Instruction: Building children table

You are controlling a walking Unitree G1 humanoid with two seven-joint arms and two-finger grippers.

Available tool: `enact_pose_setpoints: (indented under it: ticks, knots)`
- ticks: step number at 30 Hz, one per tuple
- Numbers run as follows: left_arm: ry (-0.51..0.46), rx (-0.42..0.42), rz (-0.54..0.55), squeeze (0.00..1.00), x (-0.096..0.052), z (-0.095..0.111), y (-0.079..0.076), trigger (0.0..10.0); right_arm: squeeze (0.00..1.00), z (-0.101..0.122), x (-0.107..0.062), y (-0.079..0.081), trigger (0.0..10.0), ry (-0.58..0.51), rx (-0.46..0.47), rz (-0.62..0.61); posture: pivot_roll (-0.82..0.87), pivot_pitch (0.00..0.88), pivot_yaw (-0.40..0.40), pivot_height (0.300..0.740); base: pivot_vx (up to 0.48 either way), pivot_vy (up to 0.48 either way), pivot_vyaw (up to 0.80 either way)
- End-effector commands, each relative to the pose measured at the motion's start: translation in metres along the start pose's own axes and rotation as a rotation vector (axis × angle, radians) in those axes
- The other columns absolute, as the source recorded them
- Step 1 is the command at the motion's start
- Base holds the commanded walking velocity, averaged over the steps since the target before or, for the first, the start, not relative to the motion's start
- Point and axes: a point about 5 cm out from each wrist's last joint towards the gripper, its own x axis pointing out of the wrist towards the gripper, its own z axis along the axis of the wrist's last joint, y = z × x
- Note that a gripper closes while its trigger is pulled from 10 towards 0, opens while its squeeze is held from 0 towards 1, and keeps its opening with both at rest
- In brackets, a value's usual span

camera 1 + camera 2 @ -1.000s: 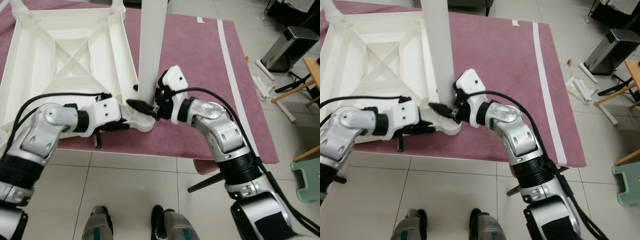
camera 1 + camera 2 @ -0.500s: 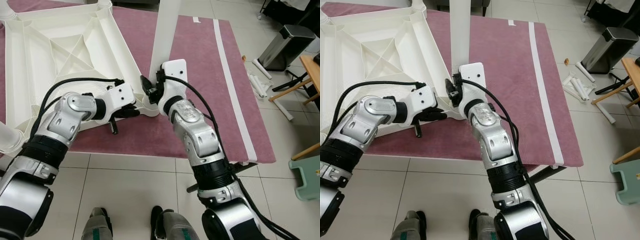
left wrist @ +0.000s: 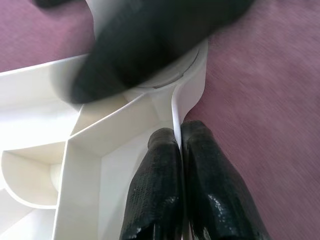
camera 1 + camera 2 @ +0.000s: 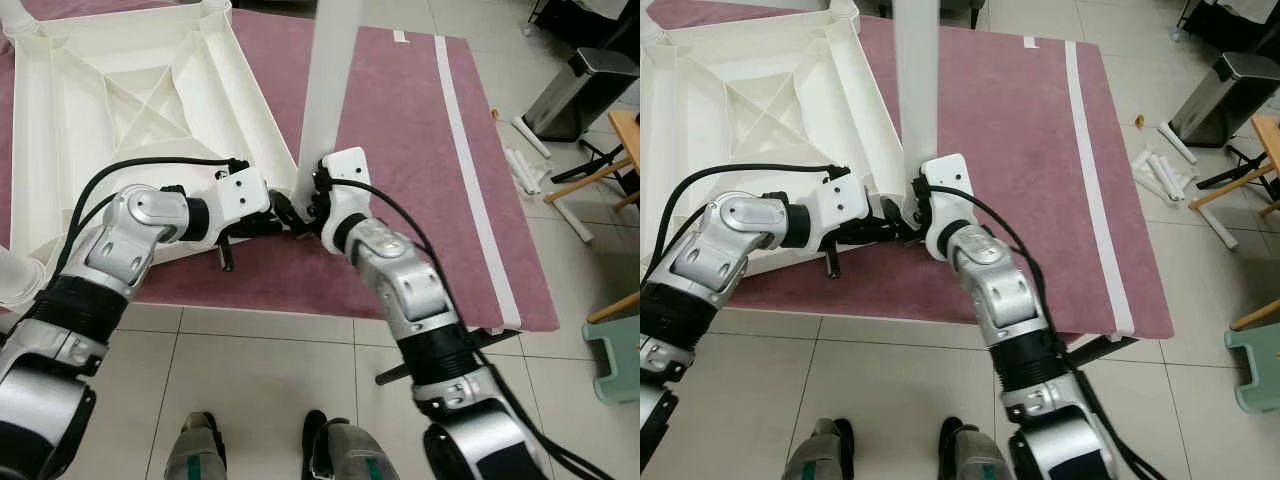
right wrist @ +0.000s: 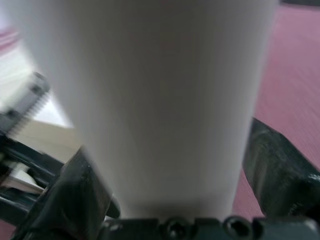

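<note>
Tiled floor, maroon rug

A: Where's everything?
B: I've got the tabletop upside down on the rug, far left. Leg stands upright in its near-right corner socket.
A: Grippers?
B: Left gripper on the corner wall, right gripper around the leg's base. Bin far right on the floor.

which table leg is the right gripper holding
The upright white leg at the tabletop's near corner, between the right gripper's fingers; the spare legs lie on the floor.
</note>
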Motion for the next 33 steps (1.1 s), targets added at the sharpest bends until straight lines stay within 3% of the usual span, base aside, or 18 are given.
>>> enact_pose_setpoints:
  ticks: [1, 5, 10, 13, 16, 17, 19, 20, 23, 26, 29, 30, 33]
  knots:
    - [-0.096, 0.129, -0.047, 0.00, -0.004, 0.025, -0.004, 0.0, 0.00, 0.006, -0.001, 0.009, 10.0, -0.033, -0.024, 0.118, 0.12, 0.202, -0.032, 0.740, 0.000, 0.000, 0.00]
    - [-0.081, 0.160, -0.134, 0.00, -0.019, 0.022, -0.024, 0.0, 0.00, 0.011, -0.015, 0.000, 10.0, -0.032, -0.094, 0.301, 0.13, 0.208, -0.033, 0.740, 0.000, 0.000, 0.00]
    - [-0.079, 0.165, -0.207, 0.00, -0.027, 0.021, -0.041, 0.0, 0.00, 0.013, -0.023, 0.000, 10.0, -0.026, -0.122, 0.431, 0.13, 0.211, -0.036, 0.740, 0.000, 0.000, 0.00]
    - [-0.088, 0.160, -0.260, 0.00, -0.034, 0.022, -0.055, 0.0, 0.00, 0.009, -0.031, 0.002, 10.0, 0.009, -0.139, 0.591, 0.14, 0.215, -0.039, 0.740, 0.000, 0.000, 0.00]
    - [-0.089, 0.160, -0.268, 0.00, -0.035, 0.022, -0.057, 0.0, 0.00, 0.008, -0.033, 0.002, 10.0, 0.016, -0.139, 0.615, 0.14, 0.215, -0.039, 0.740, 0.000, 0.000, 0.00]
    - [-0.096, 0.158, -0.265, 0.00, -0.036, 0.024, -0.059, 0.0, 0.00, 0.006, -0.035, 0.004, 4.2, 0.028, -0.128, 0.676, 0.14, 0.217, -0.045, 0.740, 0.000, 0.000, 0.00]
    - [-0.098, 0.156, -0.262, 0.00, -0.036, 0.025, -0.059, 0.0, 0.00, 0.005, -0.036, 0.005, 4.2, 0.031, -0.125, 0.696, 0.14, 0.217, -0.045, 0.740, 0.000, 0.000, 0.00]
    - [-0.098, 0.155, -0.253, 0.00, -0.035, 0.025, -0.058, 0.0, 0.00, 0.004, -0.037, 0.006, 0.0, 0.036, -0.116, 0.717, 0.14, 0.218, -0.045, 0.740, 0.000, 0.000, 0.00]
    - [-0.096, 0.152, -0.234, 0.00, -0.033, 0.025, -0.056, 0.0, 0.00, 0.002, -0.036, 0.008, 0.0, 0.039, -0.103, 0.731, 0.14, 0.220, -0.045, 0.740, 0.000, 0.000, 0.00]
    - [-0.090, 0.143, -0.190, 0.00, -0.030, 0.025, -0.049, 0.0, 0.00, -0.004, -0.031, 0.010, 0.0, 0.062, -0.114, 0.671, 0.14, 0.221, -0.045, 0.740, 0.000, 0.000, 0.00]
    - [-0.080, 0.129, -0.120, 0.00, -0.023, 0.023, -0.036, 0.0, 0.00, -0.014, -0.018, 0.008, 0.0, 0.117, -0.130, 0.493, 0.14, 0.223, -0.044, 0.740, 0.000, 0.000, 0.00]
    - [-0.080, 0.129, -0.120, 0.00, -0.023, 0.023, -0.036, 0.0, 0.00, -0.014, -0.018, 0.008, 0.0, 0.117, -0.130, 0.493, 0.14, 0.223, -0.044, 0.740, 0.000, 0.000, 0.00]
    - [-0.078, 0.112, -0.046, 0.00, -0.014, 0.025, -0.019, 0.0, 0.00, -0.024, -0.003, 0.000, 0.0, 0.185, -0.103, 0.240, 0.13, 0.224, -0.041, 0.740, 0.000, 0.000, 0.00]
